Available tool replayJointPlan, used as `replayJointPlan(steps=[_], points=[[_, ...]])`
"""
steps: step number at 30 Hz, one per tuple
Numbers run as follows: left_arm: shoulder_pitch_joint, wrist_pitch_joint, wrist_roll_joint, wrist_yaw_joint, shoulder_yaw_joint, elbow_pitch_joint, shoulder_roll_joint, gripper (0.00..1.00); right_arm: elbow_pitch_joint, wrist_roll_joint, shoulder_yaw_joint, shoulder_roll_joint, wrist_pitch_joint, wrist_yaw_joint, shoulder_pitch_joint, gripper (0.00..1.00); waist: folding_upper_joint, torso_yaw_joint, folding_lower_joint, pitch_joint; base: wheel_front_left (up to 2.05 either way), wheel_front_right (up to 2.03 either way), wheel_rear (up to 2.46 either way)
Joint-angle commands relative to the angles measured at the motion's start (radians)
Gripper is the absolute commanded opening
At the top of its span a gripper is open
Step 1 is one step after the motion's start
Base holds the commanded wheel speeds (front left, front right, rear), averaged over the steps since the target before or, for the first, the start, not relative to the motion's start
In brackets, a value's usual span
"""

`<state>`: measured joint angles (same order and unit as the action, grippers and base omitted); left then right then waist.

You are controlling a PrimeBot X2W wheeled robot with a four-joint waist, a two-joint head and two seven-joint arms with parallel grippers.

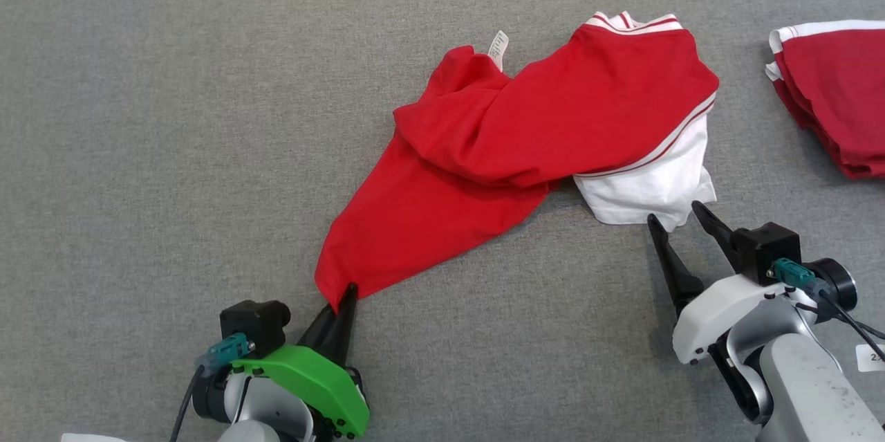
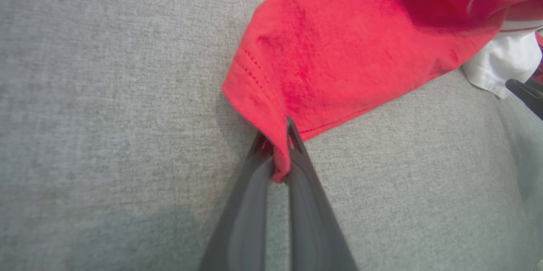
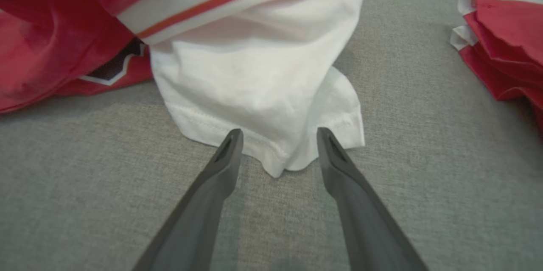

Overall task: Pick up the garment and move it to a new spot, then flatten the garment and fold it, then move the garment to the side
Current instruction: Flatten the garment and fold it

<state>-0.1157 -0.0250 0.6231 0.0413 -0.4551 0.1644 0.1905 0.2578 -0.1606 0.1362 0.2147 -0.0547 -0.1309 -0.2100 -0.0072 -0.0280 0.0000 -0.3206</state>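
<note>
A red garment (image 1: 539,131) with a white sleeve (image 1: 643,186) lies crumpled on the grey fabric surface (image 1: 173,117), to the left of a folded pile (image 1: 836,89) of similar red and white clothes. It does not touch the pile; a strip of bare grey surface is between them. The white sleeve is on the side of the garment that is nearer to the pile, and it lies under a red layer with a white and red striped trim (image 1: 632,22). A small white label (image 1: 498,46) stands out at the top edge of the garment, further from the pile than the trim. The garment is drawn out into a long red corner that points away from the pile, towards the robot. The left gripper (image 1: 346,293) is at this corner, well apart from the pile, and its two fingers are pressed together on the red cloth; in the left wrist view a fold of the hem is pinched between them. The right gripper (image 1: 674,212) is near the pile, on its left and closer to the robot. Its fingers (image 3: 225,156) are spread wide and grasp nothing; their tips are at the hem of the white sleeve, one at each side of its lowest corner, but I cannot tell if they touch the cloth.
</note>
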Motion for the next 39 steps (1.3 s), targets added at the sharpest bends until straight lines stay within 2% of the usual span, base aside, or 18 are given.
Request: replayJointPlan(steps=[1,4,6,9,11,13,18,23,26,33,39], points=[[-0.019,0.001,0.003,0.001,-0.001,0.003,0.003,0.0,-0.001,-0.003,0.0,0.002,0.003,0.0,-0.007,0.7,0.0072,0.003,0.0,0.0,0.0,0.0,0.0],[-0.021,0.007,0.004,0.001,-0.001,0.007,0.003,0.0,0.003,-0.004,0.003,0.005,0.004,0.0,-0.008,0.49,0.0072,0.009,0.0,0.0,0.0,0.0,0.0],[-0.017,0.011,0.006,0.001,-0.001,0.01,0.003,0.0,0.004,-0.008,0.005,0.006,0.004,0.0,-0.009,0.42,0.0072,0.011,0.0,0.001,0.0,0.0,0.0],[-0.013,0.014,0.009,0.001,-0.003,0.014,0.001,0.0,0.005,-0.013,0.009,0.008,0.0,0.0,-0.008,0.26,0.0072,0.014,0.0,0.002,0.0,0.0,0.0],[-0.012,0.016,0.01,0.002,-0.004,0.016,0.0,0.0,0.007,-0.019,0.01,0.01,0.001,0.0,-0.009,0.22,0.0072,0.015,0.0,0.002,0.0,0.0,0.0],[-0.013,0.017,0.01,0.002,-0.005,0.016,-0.001,0.0,0.008,-0.022,0.011,0.012,0.003,0.0,-0.012,0.12,0.0072,0.014,0.0,0.002,0.0,0.0,0.0],[-0.019,0.014,0.011,0.007,-0.004,0.004,0.007,0.0,-0.011,-0.031,0.008,0.02,0.006,0.0,-0.013,0.01,0.0072,0.012,0.0,0.009,0.0,0.0,0.0],[-0.007,0.022,0.021,0.015,0.012,-0.027,0.014,0.0,-0.058,-0.065,0.001,0.027,0.009,0.0,0.009,0.0,0.0072,0.008,0.0,0.025,0.0,0.0,0.0],[0.007,0.025,0.039,0.027,0.041,-0.085,0.026,0.0,-0.138,-0.136,-0.025,0.034,0.02,0.0,0.025,0.0,0.0072,0.006,0.0,0.045,0.0,0.0,0.0],[0.033,-0.012,0.084,0.052,0.106,-0.305,0.077,0.0,-0.385,-0.346,-0.107,0.07,0.132,0.0,0.04,0.0,0.0072,-0.004,0.0,0.101,0.0,0.0,0.0],[0.029,-0.062,0.1,0.083,0.157,-0.492,0.131,0.0,-0.517,-0.499,-0.197,0.067,0.22,0.0,0.001,0.0,0.0072,-0.006,0.0,0.151,0.0,0.0,0.0]])
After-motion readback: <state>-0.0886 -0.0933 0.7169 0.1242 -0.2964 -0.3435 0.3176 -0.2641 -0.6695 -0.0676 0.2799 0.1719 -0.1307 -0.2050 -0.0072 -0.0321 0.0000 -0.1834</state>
